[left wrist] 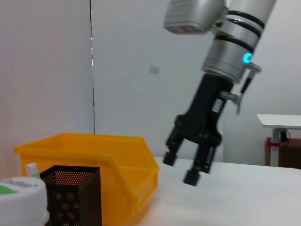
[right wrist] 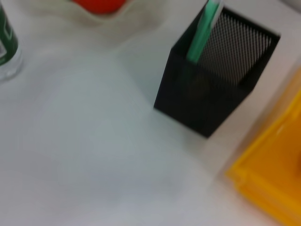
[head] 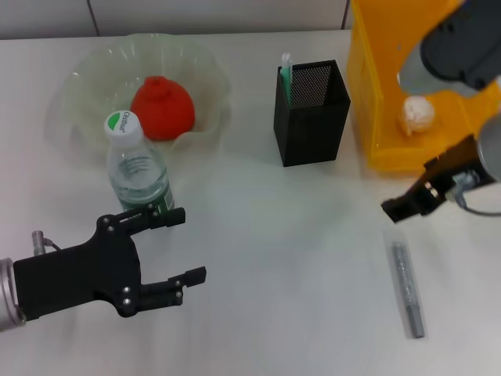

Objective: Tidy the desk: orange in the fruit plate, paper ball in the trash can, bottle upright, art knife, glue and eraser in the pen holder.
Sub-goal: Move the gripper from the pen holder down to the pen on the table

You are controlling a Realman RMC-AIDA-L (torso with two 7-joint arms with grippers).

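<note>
The orange point(head: 162, 107) lies in the pale green fruit plate point(head: 86, 74) at the back left. In front of it the bottle point(head: 138, 171) stands upright, and my left gripper point(head: 182, 245) is open just in front of it, holding nothing. The black mesh pen holder point(head: 311, 117) holds a slim green stick with a white tip point(head: 286, 74); I cannot tell which item it is. A paper ball point(head: 416, 115) sits in the yellow trash can point(head: 376, 94). A slim grey art knife point(head: 408, 288) lies on the table below my open, empty right gripper point(head: 407, 205). The eraser is out of view.
The white table point(head: 290, 258) stretches between the two arms. In the right wrist view the pen holder point(right wrist: 218, 89) stands beside the trash can's corner point(right wrist: 273, 188). The left wrist view shows the right gripper point(left wrist: 181, 167) hovering over the table beyond the trash can point(left wrist: 94, 155).
</note>
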